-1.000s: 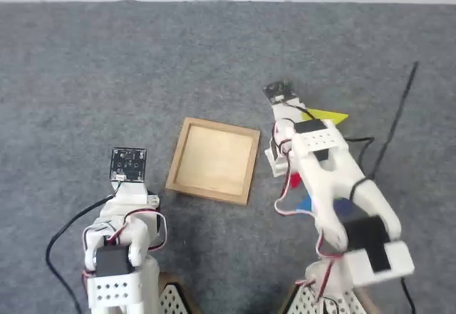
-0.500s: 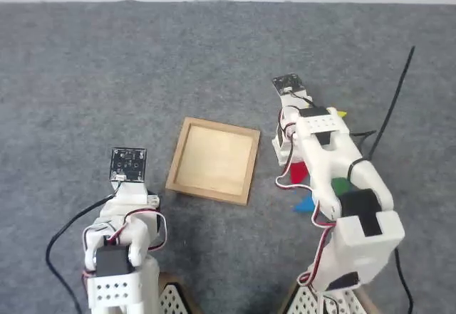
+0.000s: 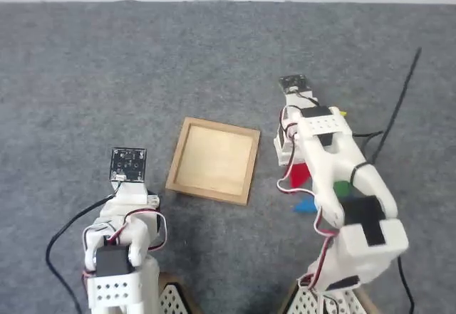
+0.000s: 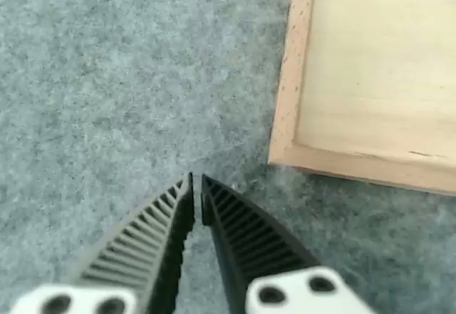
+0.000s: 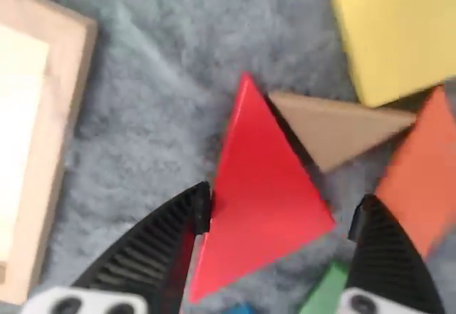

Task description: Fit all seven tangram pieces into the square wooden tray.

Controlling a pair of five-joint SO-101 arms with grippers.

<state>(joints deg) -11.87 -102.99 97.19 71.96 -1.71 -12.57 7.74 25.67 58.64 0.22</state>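
The square wooden tray [image 3: 214, 159] lies empty at the table's middle; its corner shows in the left wrist view [image 4: 370, 79] and its rim in the right wrist view [image 5: 43, 150]. My right gripper [image 5: 278, 214] is open, its fingers on either side of a red triangle [image 5: 263, 193]. Around it lie a tan triangle [image 5: 335, 129], a yellow piece [image 5: 392, 29], an orange piece [image 5: 420, 179] and a green piece [image 5: 328, 296]. From above, the right arm [image 3: 320, 150] covers most pieces; red [image 3: 299, 174], green [image 3: 343, 186] and blue [image 3: 305, 206] bits show. My left gripper [image 4: 197, 180] is shut over bare carpet near the tray's corner.
Grey carpet [image 3: 107, 65] covers the whole table. A black cable [image 3: 399, 107] trails off to the right of the right arm. The left arm's base [image 3: 121, 257] sits at the near edge.
The right arm has swung a little farther out and to the right over the pieces, hiding more of the yellow piece. The left arm has stayed still.
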